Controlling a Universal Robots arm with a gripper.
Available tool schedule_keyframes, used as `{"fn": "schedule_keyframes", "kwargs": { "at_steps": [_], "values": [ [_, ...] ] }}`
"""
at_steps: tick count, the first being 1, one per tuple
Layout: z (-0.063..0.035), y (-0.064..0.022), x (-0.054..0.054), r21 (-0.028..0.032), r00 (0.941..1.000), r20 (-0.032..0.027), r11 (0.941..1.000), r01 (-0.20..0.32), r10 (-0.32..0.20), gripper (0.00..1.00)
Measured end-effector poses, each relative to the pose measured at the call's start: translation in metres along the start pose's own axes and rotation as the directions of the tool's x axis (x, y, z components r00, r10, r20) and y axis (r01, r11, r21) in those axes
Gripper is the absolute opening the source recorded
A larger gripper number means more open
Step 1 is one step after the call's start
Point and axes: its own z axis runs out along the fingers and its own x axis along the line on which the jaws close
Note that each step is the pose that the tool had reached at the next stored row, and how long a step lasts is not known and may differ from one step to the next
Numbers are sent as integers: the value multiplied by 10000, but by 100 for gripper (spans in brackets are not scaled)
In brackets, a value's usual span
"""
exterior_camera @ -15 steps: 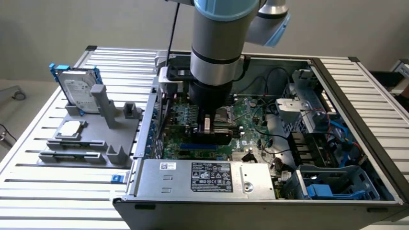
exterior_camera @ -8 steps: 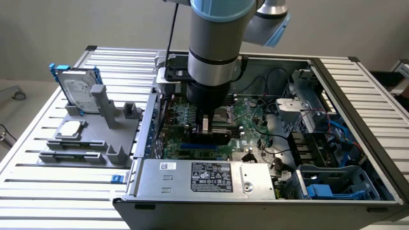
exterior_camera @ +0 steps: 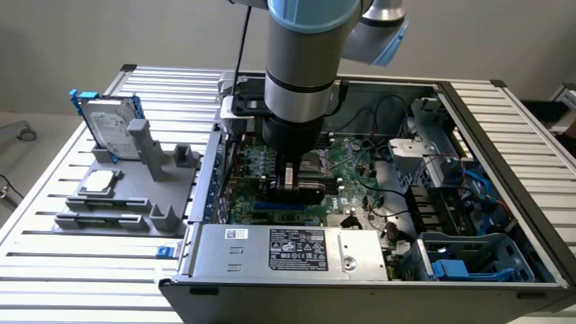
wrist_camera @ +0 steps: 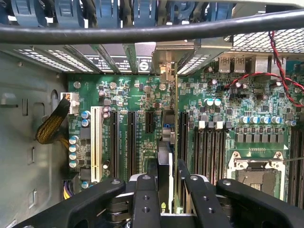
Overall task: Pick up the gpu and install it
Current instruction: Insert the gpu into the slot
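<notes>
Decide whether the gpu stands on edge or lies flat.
On edge: the gpu shows as a thin strip, gripped by the end effector above the motherboard.

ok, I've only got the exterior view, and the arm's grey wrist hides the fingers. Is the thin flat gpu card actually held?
Observer: Yes. Wrist view: the black two-finger gripper is shut on the gpu, a thin black-covered card seen edge-on.
Operator: Where's its end bracket?
Observer: The silver end bracket is right by the perforated silver slot covers on the case's rear wall.
Operator: Seated?
Observer: Cannot tell. The card's edge runs between the long black expansion slots and the narrow black memory slots on the green motherboard.
</notes>
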Motion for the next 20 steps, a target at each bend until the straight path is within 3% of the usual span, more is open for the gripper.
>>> {"fn": "schedule_keyframes", "kwargs": {
  "at_steps": [10, 20],
  "values": [
    [5, 0, 0, -6, 9999, -5, 9999, 123, -123, 27],
    [37, 9, 2, 30, 9999, -6, 9999, 131, -131, 27]
  ]
}}
